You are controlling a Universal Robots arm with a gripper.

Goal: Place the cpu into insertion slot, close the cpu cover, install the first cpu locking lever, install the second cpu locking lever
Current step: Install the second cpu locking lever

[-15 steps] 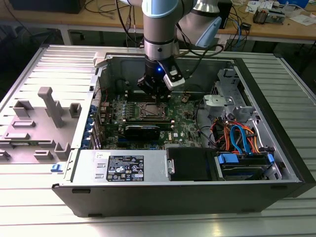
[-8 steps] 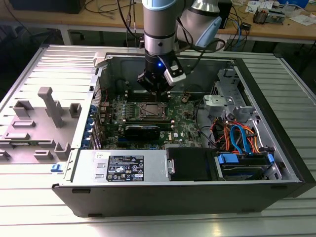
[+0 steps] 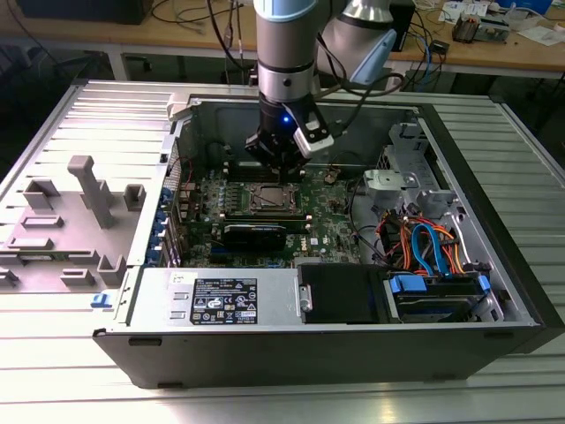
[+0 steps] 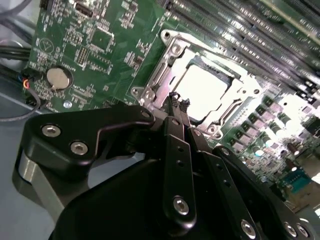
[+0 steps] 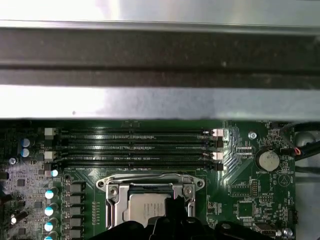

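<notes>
Exterior view gives you one hand hanging just above one insertion slot on the green board. Both wrist views show you one cpu, pale silver and square, seated in that slot with the silvery cpu cover framing it, apparently down. Its black fingers are pressed together, gripping nothing.
</notes>
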